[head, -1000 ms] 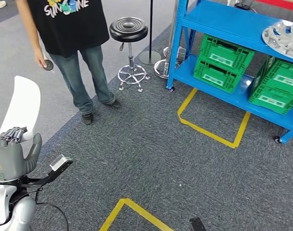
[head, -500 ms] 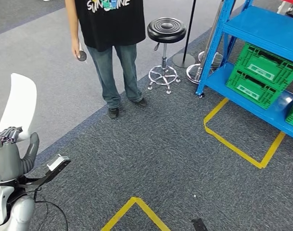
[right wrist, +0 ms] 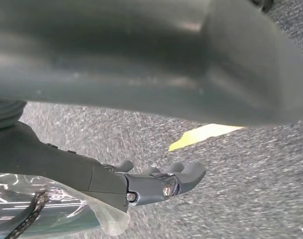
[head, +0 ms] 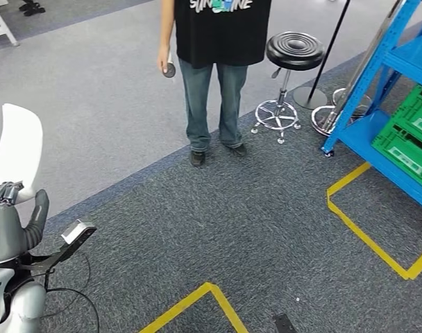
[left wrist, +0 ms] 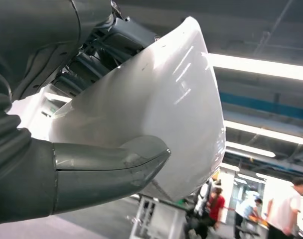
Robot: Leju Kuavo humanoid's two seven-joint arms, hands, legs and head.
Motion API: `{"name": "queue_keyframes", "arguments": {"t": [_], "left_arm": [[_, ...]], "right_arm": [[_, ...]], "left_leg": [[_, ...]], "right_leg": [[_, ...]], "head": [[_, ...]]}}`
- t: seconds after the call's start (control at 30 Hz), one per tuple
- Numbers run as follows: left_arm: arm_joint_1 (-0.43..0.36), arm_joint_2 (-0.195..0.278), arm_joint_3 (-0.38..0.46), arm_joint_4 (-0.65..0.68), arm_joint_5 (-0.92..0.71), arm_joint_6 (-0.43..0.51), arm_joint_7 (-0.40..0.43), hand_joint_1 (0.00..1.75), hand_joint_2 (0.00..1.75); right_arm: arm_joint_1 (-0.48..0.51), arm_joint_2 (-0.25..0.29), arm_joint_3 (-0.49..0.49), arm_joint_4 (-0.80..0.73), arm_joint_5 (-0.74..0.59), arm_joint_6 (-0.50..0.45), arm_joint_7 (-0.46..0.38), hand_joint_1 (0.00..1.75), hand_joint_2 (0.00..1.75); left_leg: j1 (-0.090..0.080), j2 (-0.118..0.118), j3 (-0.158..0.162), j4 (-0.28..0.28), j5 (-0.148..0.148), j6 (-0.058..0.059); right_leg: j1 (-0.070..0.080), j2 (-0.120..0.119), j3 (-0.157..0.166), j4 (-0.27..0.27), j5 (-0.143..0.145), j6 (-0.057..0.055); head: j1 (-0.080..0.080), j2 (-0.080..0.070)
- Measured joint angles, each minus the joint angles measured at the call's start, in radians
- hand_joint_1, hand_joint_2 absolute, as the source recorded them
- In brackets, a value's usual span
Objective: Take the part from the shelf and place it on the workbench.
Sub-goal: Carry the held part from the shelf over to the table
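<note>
My left hand grips a white curved part at the lower left of the head view and holds it upright beside my body. In the left wrist view the white curved part lies against the hand, with the grey thumb pressed across its glossy face. My right hand hangs over the grey carpet with its dark fingers stretched out and nothing in them. The blue shelf stands at the far right of the head view.
A person in a black shirt and jeans stands ahead, holding a small dark disc. A black stool stands beside the shelf. A green crate sits on the shelf's lower board. Yellow tape marks the carpet.
The whole picture has slid to the right, so the camera has turned left and the shelf has nearly left the view. My left hand keeps hold of the white part.
</note>
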Motion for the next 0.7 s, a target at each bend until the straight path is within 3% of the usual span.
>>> {"name": "queue_keyframes", "arguments": {"t": [0.03,0.1,0.17,0.2,0.27,0.3,0.33,0.4,0.47,0.53,0.6,0.67,0.7], "left_arm": [[-0.003,-0.001,0.000,0.000,-0.004,0.000,0.003,1.75,1.75],[-0.009,-0.005,0.000,0.000,-0.010,0.000,0.009,1.75,1.75],[-0.009,-0.008,-0.001,0.000,-0.013,0.000,0.013,1.75,1.75],[-0.009,-0.008,-0.001,0.000,-0.014,0.000,0.014,1.75,1.75],[-0.010,-0.008,-0.001,0.000,-0.016,0.000,0.021,1.75,1.75],[-0.011,-0.009,-0.002,0.000,-0.019,0.000,0.025,1.75,1.75],[-0.014,-0.009,-0.003,0.000,-0.022,-0.001,0.030,1.75,1.75],[-0.017,-0.009,-0.005,0.000,-0.025,-0.001,0.037,1.75,1.75],[-0.018,-0.009,-0.006,0.000,-0.026,-0.001,0.040,1.75,1.75],[-0.020,-0.008,-0.007,0.000,-0.027,-0.001,0.042,1.75,1.75],[-0.023,-0.008,-0.010,0.000,-0.032,-0.001,0.047,1.75,1.75],[-0.023,-0.009,-0.016,0.000,-0.038,-0.001,0.055,1.75,1.75],[-0.022,-0.009,-0.019,0.000,-0.041,-0.001,0.060,1.75,1.75]], "right_arm": [[0.000,0.000,0.001,0.000,0.000,0.000,0.000,0.00,0.00],[0.001,0.000,0.003,0.000,-0.001,-0.001,0.000,0.00,0.00],[0.004,0.000,0.004,0.000,-0.001,-0.001,0.000,0.00,0.00],[0.005,0.000,0.005,0.000,-0.001,-0.001,0.000,0.00,0.00],[0.006,0.000,0.006,0.000,-0.001,-0.001,0.000,0.00,0.00],[0.006,0.000,0.006,0.000,-0.002,-0.001,0.000,0.00,0.00],[0.005,0.000,0.006,0.001,-0.002,-0.001,-0.001,0.00,0.00],[0.004,0.000,0.006,0.002,-0.003,-0.001,-0.002,0.00,0.00],[0.003,0.000,0.007,0.002,-0.004,-0.001,-0.002,0.00,0.00],[0.003,0.000,0.007,0.002,-0.004,-0.001,-0.002,0.00,0.00],[0.004,0.000,0.007,0.002,-0.005,-0.001,-0.003,0.00,0.00],[0.006,0.000,0.007,0.002,-0.008,0.000,-0.003,0.00,0.00],[0.006,0.000,0.007,0.002,-0.010,0.000,-0.004,0.00,0.00]], "left_leg": [[0.003,-0.013,0.002,-0.004,0.003,0.006],[0.007,-0.037,0.003,-0.007,0.005,0.014],[0.006,-0.065,0.002,-0.006,0.004,0.017],[0.006,-0.081,0.002,-0.006,0.004,0.017],[0.007,-0.112,0.005,-0.003,0.003,0.014],[0.007,-0.125,0.005,0.000,0.001,0.011],[0.007,-0.137,0.002,0.004,0.000,0.007],[0.011,-0.161,-0.009,0.009,0.002,-0.006],[0.015,-0.176,-0.017,0.010,0.006,-0.019],[0.012,-0.131,-0.035,0.047,-0.017,-0.029],[0.011,-0.065,-0.088,0.162,-0.076,-0.037],[0.016,-0.047,-0.147,0.282,-0.118,-0.044],[0.018,-0.044,-0.154,0.297,-0.114,-0.045]], "right_leg": [[-0.001,0.030,-0.016,0.035,-0.021,0.003],[-0.002,0.093,-0.081,0.165,-0.083,0.005],[-0.002,0.109,-0.147,0.277,-0.113,0.005],[-0.002,0.110,-0.157,0.283,-0.099,0.005],[-0.004,0.126,-0.121,0.179,-0.020,0.003],[-0.007,0.155,-0.092,0.107,0.016,0.002],[-0.010,0.183,-0.064,0.047,0.038,0.001],[-0.012,0.216,-0.042,0.000,0.043,0.000],[-0.011,0.193,-0.037,-0.006,0.045,-0.007],[-0.011,0.162,-0.030,-0.013,0.048,-0.020],[-0.007,0.130,-0.025,-0.017,0.045,-0.031],[-0.004,0.097,-0.022,-0.016,0.041,-0.035],[-0.003,0.081,-0.021,-0.016,0.039,-0.035]], "head": [[0.002,0.000],[0.006,0.000],[0.008,0.000],[0.008,0.000],[0.008,0.000],[0.008,0.000],[0.007,0.000],[0.007,0.000],[0.008,0.000],[0.004,0.000],[0.000,0.000],[0.000,0.000],[0.000,0.000]]}}
